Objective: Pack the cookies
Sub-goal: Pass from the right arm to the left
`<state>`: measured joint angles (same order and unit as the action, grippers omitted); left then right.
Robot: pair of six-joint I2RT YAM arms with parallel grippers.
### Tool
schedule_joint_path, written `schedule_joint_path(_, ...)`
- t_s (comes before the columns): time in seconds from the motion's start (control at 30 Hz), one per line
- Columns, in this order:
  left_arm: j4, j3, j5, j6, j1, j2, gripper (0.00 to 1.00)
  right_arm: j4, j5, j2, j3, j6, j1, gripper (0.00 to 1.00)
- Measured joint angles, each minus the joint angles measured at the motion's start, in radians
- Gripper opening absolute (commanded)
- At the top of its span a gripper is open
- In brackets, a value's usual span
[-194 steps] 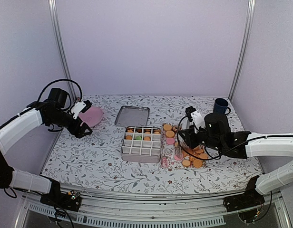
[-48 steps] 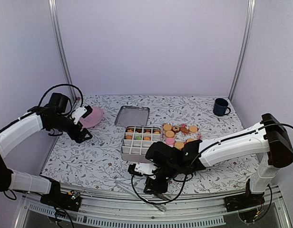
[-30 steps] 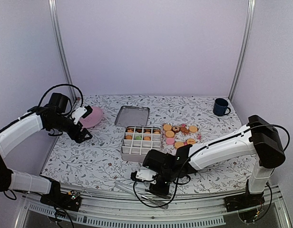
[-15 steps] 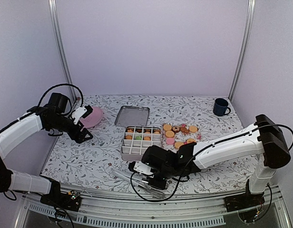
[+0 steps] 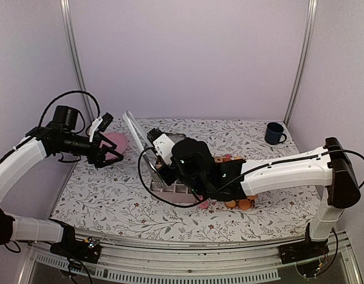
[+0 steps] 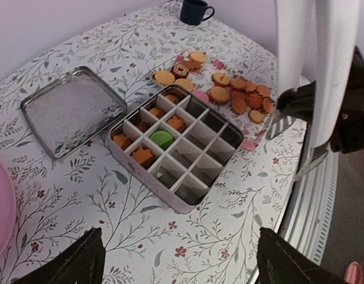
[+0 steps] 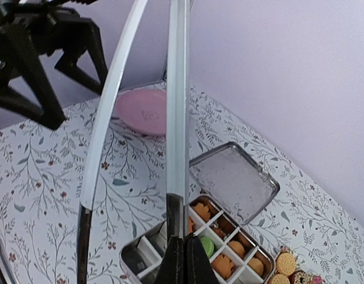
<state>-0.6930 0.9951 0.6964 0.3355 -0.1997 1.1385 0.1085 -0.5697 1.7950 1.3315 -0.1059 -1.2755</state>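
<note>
The cookies (image 6: pixel 241 94) lie loose on the table to the right of a grey divided box (image 6: pixel 176 142). Several box cells hold orange cookies (image 6: pixel 140 157) and one a green cookie (image 6: pixel 162 139). In the top view my right arm covers most of the box; a few cookies (image 5: pixel 238 204) show beside it. My right gripper (image 7: pixel 185 260) is shut on long white-handled tongs (image 7: pixel 177 106), held above the box (image 7: pixel 229 248) and pointing up and away, also visible from above (image 5: pixel 135 130). My left gripper (image 6: pixel 185 260) is open and empty, above the table left of the box (image 5: pixel 111 152).
The box's metal lid (image 6: pixel 70 109) lies behind the box. A pink plate (image 5: pixel 117 142) sits at the back left, close to my left gripper. A dark blue cup (image 5: pixel 274 132) stands at the back right. The table's front rail (image 6: pixel 324 195) runs along its near edge.
My right arm has swung from the table's front edge up and left over the box, lifting the tongs off the table. My left gripper has risen and turned towards the box.
</note>
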Motion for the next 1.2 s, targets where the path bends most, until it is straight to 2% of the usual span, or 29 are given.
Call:
schedule_joint_path(0.27, 0.136, 0.006, 0.359, -0.183, -0.002, -0.001, 0.82, 0.331, -0.006, 0.111, 0.093, -0.021, 0.039, 0.0)
schedule_joint_path(0.47, 0.254, 0.002, 0.51, -0.299, -0.014, 0.006, 0.71, 0.444, 0.061, 0.172, 0.172, 0.038, 0.06, 0.0)
schedule_joint_path(0.73, 0.374, -0.012, 0.595, -0.38, -0.044, 0.037, 0.43, 0.507, 0.16, 0.221, 0.199, 0.127, 0.068, 0.0)
schedule_joint_path(0.9, 0.397, -0.029, 0.614, -0.399, -0.054, 0.047, 0.18, 0.518, 0.225, 0.224, 0.199, 0.188, 0.079, 0.0)
schedule_joint_path(1.03, 0.42, -0.046, 0.625, -0.406, -0.061, 0.049, 0.09, 0.538, 0.265, 0.224, 0.199, 0.224, 0.089, 0.0)
schedule_joint_path(1.1, 0.428, -0.049, 0.632, -0.411, -0.066, 0.051, 0.01, 0.542, 0.281, 0.224, 0.199, 0.238, 0.092, 0.0)
schedule_joint_path(1.2, 0.449, -0.049, 0.649, -0.41, -0.077, 0.053, 0.0, 0.544, 0.309, 0.224, 0.199, 0.259, 0.092, 0.2)
